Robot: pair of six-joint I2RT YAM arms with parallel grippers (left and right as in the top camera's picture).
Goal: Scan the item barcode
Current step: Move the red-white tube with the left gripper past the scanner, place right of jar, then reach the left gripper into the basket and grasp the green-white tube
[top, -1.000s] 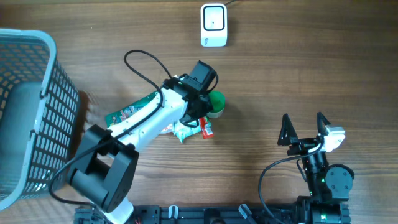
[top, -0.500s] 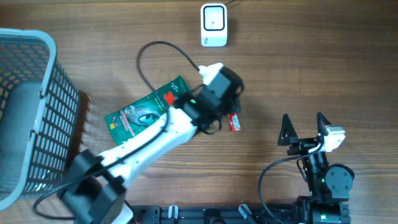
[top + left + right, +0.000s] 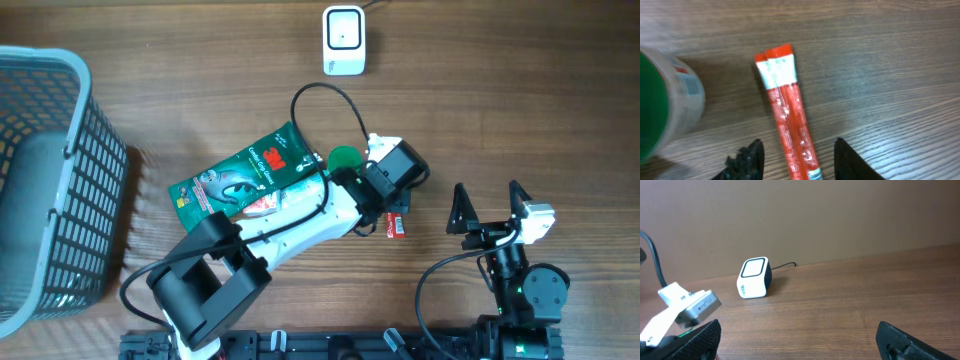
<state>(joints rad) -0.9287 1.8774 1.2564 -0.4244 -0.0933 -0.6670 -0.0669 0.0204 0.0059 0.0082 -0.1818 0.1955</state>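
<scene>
Left wrist: red sachet (image 3: 787, 120) lies inside the spread left hand (image 3: 799, 150), touching neither finger.

A brown wooden table (image 3: 520, 90) was seen from above. Its top was marked with long dark lines of grain that ran from side to side. Soft light was spread evenly over the wood, and a dull shine was left on it in places. Behind the far edge of the table, a plain brown wall (image 3: 840, 210) was seen, flat and smooth.
</scene>
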